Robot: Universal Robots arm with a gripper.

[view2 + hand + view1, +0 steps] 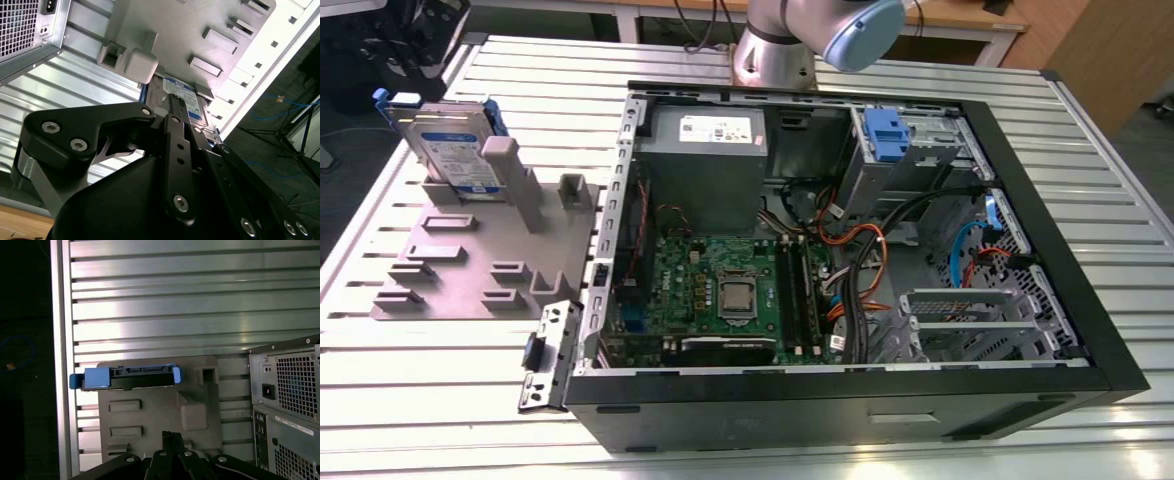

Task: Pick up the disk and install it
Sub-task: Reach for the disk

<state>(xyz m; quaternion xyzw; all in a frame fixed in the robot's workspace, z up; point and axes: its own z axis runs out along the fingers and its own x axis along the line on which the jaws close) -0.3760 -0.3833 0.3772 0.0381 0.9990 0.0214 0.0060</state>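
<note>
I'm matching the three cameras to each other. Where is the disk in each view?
Exterior view: the disk stands on edge in the grey stand, at the exterior view's left of the case.
Second wrist view: the disk shows its blue label, slotted in the stand.
First wrist view: the disk is seen edge-on with its blue frame, in the stand, apart from the case.
Shared landmark: the grey stand.

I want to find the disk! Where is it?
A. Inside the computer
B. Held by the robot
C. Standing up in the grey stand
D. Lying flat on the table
C: the disk stands on its edge in a slot of the grey stand, on the table beside the case, not in it.
</note>
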